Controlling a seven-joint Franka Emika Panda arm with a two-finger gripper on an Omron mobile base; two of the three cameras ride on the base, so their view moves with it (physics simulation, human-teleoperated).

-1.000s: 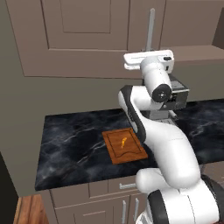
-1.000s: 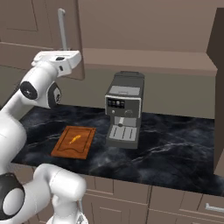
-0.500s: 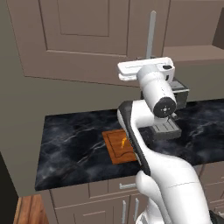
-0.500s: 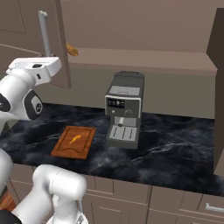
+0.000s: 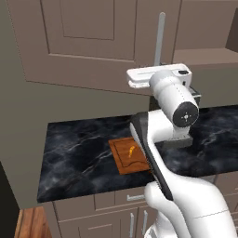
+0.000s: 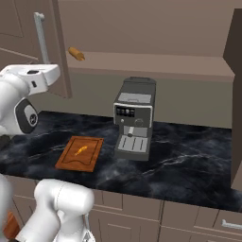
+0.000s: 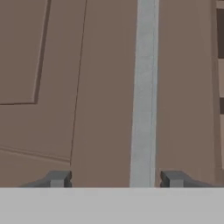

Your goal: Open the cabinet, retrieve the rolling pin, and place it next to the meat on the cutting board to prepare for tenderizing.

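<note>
Taupe wood of the cabinet door [image 7: 52, 65] close ahead in the hand view, with the silver bar handle [image 7: 144, 92] running straight up it. Gripper [image 7: 114, 179] spread wide: handle between the two dark tips, nearer the right-hand one, with no contact to be seen on either side. Pinching nothing.

From the right base view, door standing well open and the shelf behind it bared. On that shelf, toward its left end, the rolling pin [image 6: 75, 53]: a light tan cylinder lying flat, seen at an angle, well above the black marble counter [image 6: 189, 156]. Below and slightly right of it, the reddish-brown cutting board [image 6: 80, 152] flat on the counter, with the small orange meat [image 6: 81, 150] near its middle. Just beside the board, to the right, a grey coffee machine [image 6: 134, 118].

Judging by all this: opening step as good as done, retrieval not yet begun. Next move probably calls for drawing the hand back off the handle without nudging the door shut, then swinging round the door's edge and up to shelf height. Needs a grasp across the pin's thick middle rather than a thin end handle, since likely to roll on the shelf if pushed. After that, a clear descent to the board, keeping off the coffee machine and setting down alongside the meat, not on it.
</note>
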